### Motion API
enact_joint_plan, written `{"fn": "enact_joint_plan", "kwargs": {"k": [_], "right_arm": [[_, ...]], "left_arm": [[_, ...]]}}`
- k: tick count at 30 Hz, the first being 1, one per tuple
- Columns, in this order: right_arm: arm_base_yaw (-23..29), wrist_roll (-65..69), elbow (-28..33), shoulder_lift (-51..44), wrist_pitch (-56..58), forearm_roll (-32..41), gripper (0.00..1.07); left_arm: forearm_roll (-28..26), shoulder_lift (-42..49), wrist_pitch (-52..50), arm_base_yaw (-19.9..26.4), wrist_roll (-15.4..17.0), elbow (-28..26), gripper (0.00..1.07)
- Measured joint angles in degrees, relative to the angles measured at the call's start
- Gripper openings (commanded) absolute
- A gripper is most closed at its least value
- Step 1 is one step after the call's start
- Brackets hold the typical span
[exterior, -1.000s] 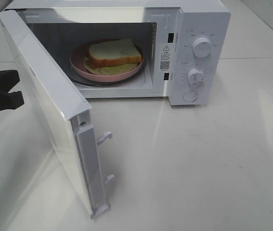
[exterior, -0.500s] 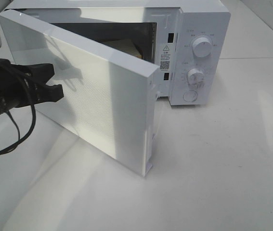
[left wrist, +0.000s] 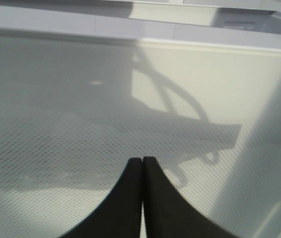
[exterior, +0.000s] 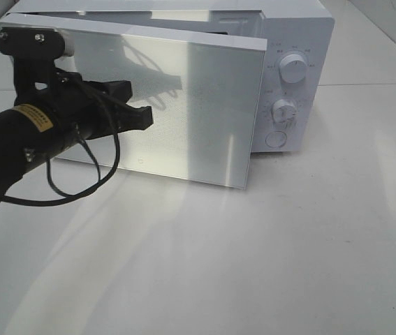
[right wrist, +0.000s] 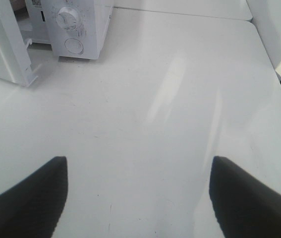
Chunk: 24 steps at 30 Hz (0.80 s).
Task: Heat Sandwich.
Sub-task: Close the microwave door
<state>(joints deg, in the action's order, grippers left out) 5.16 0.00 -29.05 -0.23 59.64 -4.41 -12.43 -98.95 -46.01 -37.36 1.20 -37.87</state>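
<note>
Closed left hand is pressing the nearly shut microwave door at the surface's far edge. The sandwich is hiding behind it, likely inside. Open right hand is idling. Latching and timer-setting are remaining.

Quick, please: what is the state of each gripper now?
Left gripper: closed, holding nothing, at the microwave door.
Right gripper: open, holding nothing.

Wide-apart tool over white table — microwave, seemingly ajar, beyond
</note>
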Motion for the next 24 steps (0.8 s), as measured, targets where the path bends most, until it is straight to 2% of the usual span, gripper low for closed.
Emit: {"fn": "enact_joint_plan", "kwargs": {"k": [12, 24], "right_arm": [[0.0, 0.0, 0.0, 0.0, 0.0, 0.0, 0.76], [0.0, 0.0, 0.0, 0.0, 0.0, 0.0, 0.76]], "left_arm": [[-0.4, -7.5, 5.6, -2.7, 0.0, -14.1, 0.0], [-0.1, -11.8, 10.3, -3.3, 0.0, -22.5, 0.0]]}}
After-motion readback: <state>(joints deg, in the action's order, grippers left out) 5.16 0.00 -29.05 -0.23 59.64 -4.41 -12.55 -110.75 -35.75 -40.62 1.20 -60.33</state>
